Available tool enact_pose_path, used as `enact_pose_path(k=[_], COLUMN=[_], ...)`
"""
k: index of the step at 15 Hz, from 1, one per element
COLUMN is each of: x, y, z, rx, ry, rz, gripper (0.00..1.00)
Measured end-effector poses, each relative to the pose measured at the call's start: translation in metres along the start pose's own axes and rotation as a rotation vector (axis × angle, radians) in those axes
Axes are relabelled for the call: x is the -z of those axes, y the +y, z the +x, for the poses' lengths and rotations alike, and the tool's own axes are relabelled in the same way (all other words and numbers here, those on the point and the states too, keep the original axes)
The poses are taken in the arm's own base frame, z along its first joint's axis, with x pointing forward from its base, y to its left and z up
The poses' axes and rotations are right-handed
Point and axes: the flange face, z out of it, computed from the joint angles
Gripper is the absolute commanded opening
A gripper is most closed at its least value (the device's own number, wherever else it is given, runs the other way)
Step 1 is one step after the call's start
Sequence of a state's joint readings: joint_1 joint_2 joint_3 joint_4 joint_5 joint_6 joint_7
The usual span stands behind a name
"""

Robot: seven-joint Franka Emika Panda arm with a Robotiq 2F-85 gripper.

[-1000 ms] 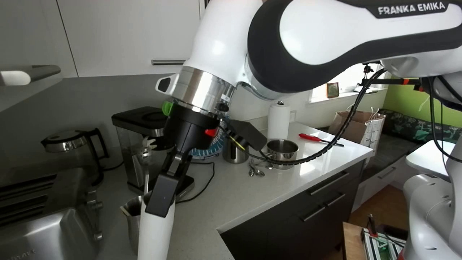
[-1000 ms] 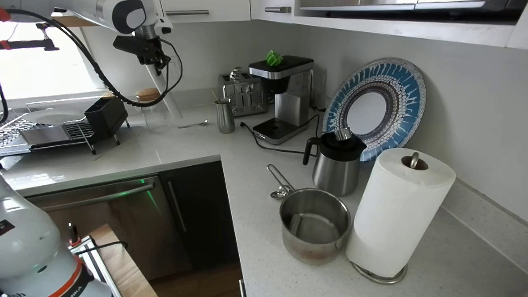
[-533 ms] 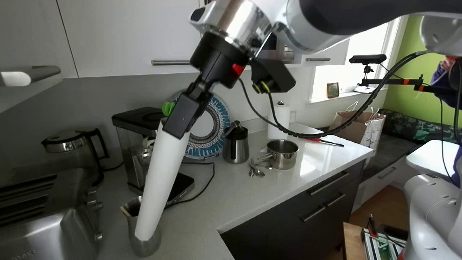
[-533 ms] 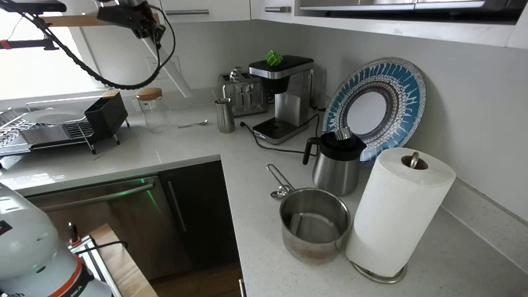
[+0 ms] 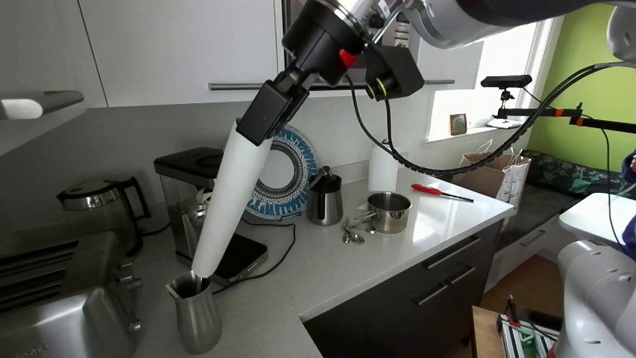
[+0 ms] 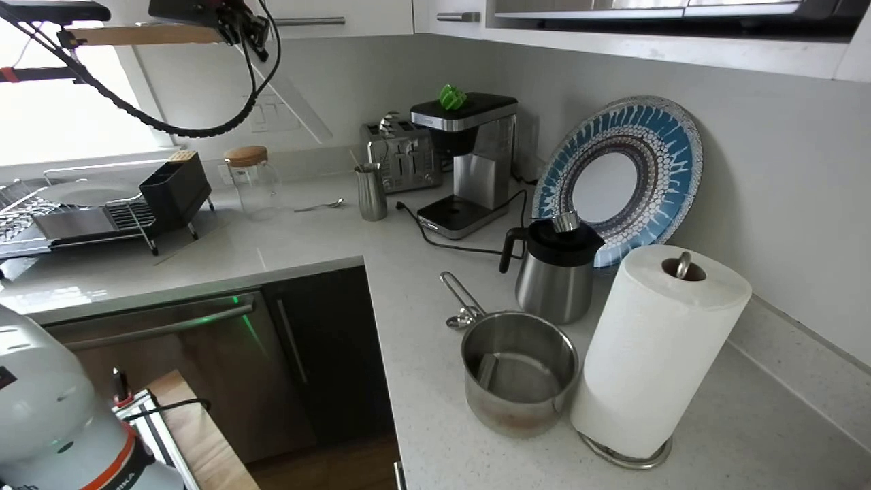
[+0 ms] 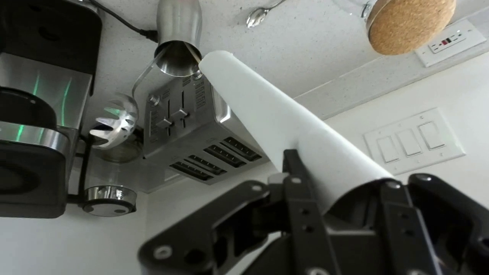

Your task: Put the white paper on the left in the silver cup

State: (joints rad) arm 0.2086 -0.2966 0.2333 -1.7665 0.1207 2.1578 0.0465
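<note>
Pale counter [image 5: 278, 293] below, toaster [image 5: 74, 298] boxing in the left, coffee maker [image 5: 194, 164] the far side, edge dropping away on the right, and the jaws are closed on the upper end of the white paper tube [image 5: 229, 204], tilted in mid-air! Grasp looks done; its lower end hangs above, outside the silver cup [image 5: 198, 320], so lining up, lowering, letting go remain. Server [image 7: 122, 124] crowding that mouth: straight down looks roomiest.
</note>
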Motion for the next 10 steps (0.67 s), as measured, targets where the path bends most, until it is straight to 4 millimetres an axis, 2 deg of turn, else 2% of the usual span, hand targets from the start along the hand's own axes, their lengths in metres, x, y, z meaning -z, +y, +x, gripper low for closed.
enact_pose_path(k=[3, 6, 8, 10], x=[0.007, 0.027, 0.036, 0.036], y=[0.021, 0.043, 0.05, 0.049], z=[0.002, 0.003, 0.002, 0.001], rx=[-0.052, -0.125, -0.14, -0.143], ry=[0.014, 0.051, 0.065, 0.065], rz=[-0.031, -0.057, -0.065, -0.066], gripper=[0.01, 0.04, 0.04, 0.04])
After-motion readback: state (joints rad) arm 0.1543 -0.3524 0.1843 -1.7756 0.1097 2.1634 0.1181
